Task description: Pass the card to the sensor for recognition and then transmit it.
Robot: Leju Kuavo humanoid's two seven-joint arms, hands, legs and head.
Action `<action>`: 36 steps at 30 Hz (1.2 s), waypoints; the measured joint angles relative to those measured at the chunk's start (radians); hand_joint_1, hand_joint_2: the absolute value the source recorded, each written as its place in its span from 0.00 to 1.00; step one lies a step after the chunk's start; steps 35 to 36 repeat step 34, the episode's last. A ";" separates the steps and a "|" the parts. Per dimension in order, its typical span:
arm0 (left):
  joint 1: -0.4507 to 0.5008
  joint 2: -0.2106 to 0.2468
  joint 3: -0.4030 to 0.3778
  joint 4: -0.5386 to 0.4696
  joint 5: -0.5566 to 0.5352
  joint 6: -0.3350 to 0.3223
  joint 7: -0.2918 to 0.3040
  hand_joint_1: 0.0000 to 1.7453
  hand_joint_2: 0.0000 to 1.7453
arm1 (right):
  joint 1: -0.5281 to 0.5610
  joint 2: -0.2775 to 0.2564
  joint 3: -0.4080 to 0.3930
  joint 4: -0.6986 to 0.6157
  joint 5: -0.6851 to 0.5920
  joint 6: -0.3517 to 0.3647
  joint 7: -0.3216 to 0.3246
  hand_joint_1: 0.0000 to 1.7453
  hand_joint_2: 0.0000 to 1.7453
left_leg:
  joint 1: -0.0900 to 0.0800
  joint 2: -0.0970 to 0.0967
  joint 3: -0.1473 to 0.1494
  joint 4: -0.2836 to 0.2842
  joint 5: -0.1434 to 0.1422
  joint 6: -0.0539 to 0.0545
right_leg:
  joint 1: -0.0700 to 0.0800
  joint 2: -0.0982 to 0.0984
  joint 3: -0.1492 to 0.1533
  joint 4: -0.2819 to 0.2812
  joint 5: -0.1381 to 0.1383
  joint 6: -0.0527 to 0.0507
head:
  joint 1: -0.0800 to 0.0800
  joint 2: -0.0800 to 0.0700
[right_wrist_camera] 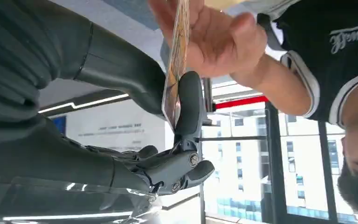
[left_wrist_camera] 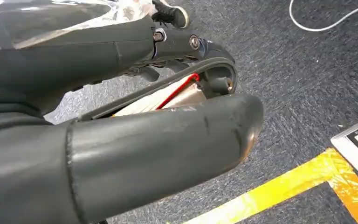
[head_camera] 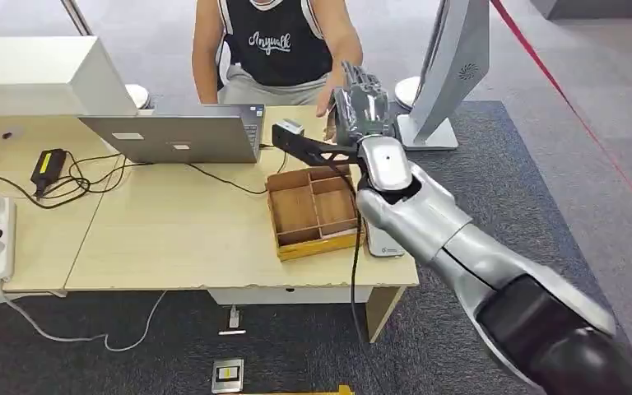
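Right hand (right_wrist_camera: 168,140) raised beyond wooden tray (head_camera: 313,211), pinching card (right_wrist_camera: 176,65) between thumb and finger; person's hand (right_wrist_camera: 214,37) also gripping card. Left hand (left_wrist_camera: 121,154) state: cannot tell.

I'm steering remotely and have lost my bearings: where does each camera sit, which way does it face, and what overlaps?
Head view: high on the body, looking down at the table; right arm raised, right hand near the person.
Left wrist view: behind the hanging left hand, facing carpet and yellow tape.
Right wrist view: behind the right hand, facing the card and the person's hand.
Shared: right hand and person, in head and right wrist views.
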 joint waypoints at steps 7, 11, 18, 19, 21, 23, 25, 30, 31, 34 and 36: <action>0.003 0.000 0.000 0.000 0.005 0.003 -0.005 0.00 0.00 | -0.053 0.049 0.025 0.132 0.017 -0.029 0.055 1.00 1.00 | 0.000 0.000 0.000 0.000 0.000 0.000 | 0.000 0.000 0.000 0.000 0.000 0.000 | 0.000 0.000; 0.008 0.000 0.000 0.000 0.009 0.003 -0.006 0.00 0.00 | -0.064 0.063 0.037 0.182 0.019 -0.039 0.071 1.00 1.00 | 0.000 0.000 0.000 0.000 0.000 0.000 | 0.000 0.000 0.000 0.000 0.000 0.000 | 0.000 0.000; 0.020 0.000 0.000 0.000 0.013 0.004 -0.006 0.00 0.00 | -0.068 0.079 0.059 0.245 0.016 -0.040 0.087 0.00 0.00 | 0.000 0.000 0.000 0.000 0.000 0.000 | 0.000 0.000 -0.001 0.000 0.000 0.000 | 0.000 0.000; 0.021 0.000 0.000 0.000 0.012 0.005 -0.006 0.00 0.00 | -0.068 0.080 0.062 0.254 0.016 -0.041 0.092 0.00 0.00 | 0.000 0.000 0.000 0.000 0.000 0.000 | 0.000 0.000 -0.001 0.000 0.000 0.000 | 0.000 0.000; 0.021 0.000 0.000 0.000 0.010 0.004 -0.007 0.00 0.00 | -0.068 0.079 0.066 0.265 0.019 -0.047 0.094 0.00 0.00 | 0.000 0.000 0.000 0.000 0.000 0.000 | 0.000 0.000 0.000 0.000 0.000 0.000 | 0.000 0.000; 0.021 0.000 0.000 0.000 0.009 0.004 -0.007 0.00 0.00 | -0.068 0.079 0.071 0.274 0.019 -0.049 0.096 0.00 0.00 | 0.000 0.000 0.000 0.000 0.000 0.000 | 0.000 0.000 0.000 0.000 0.000 0.000 | 0.000 0.000; 0.021 0.000 0.000 0.000 0.007 0.004 -0.007 0.00 0.00 | -0.067 0.079 0.076 0.281 0.019 -0.053 0.098 0.00 0.00 | 0.000 0.000 0.000 0.000 0.000 0.000 | 0.000 0.000 0.000 0.000 0.000 0.000 | 0.000 0.000; 0.020 0.000 0.000 0.000 0.004 0.004 -0.004 0.00 0.00 | -0.068 0.076 0.087 0.293 0.019 -0.054 0.110 0.00 0.00 | 0.000 0.000 0.000 0.000 0.000 0.000 | 0.000 0.000 -0.001 0.000 0.000 0.000 | 0.000 0.000; 0.020 0.000 0.000 0.000 0.003 0.004 -0.004 0.00 0.00 | -0.068 0.075 0.089 0.294 0.019 -0.054 0.111 0.00 0.00 | 0.000 0.000 0.000 0.000 0.000 0.000 | 0.000 0.000 -0.001 0.000 0.000 0.000 | 0.000 0.000; 0.020 0.000 0.000 0.000 0.003 0.004 -0.004 0.00 0.00 | -0.068 0.070 0.092 0.297 0.021 -0.054 0.111 0.00 0.00 | 0.000 0.000 0.000 0.000 0.000 0.000 | 0.000 0.000 -0.001 0.000 0.000 0.000 | 0.000 0.000; 0.020 0.000 0.000 0.000 0.003 0.004 -0.004 0.00 0.00 | -0.068 0.070 0.092 0.297 0.021 -0.054 0.111 0.00 0.00 | 0.000 0.000 0.000 0.000 0.000 0.000 | 0.000 0.000 -0.001 0.000 0.000 0.000 | 0.000 0.000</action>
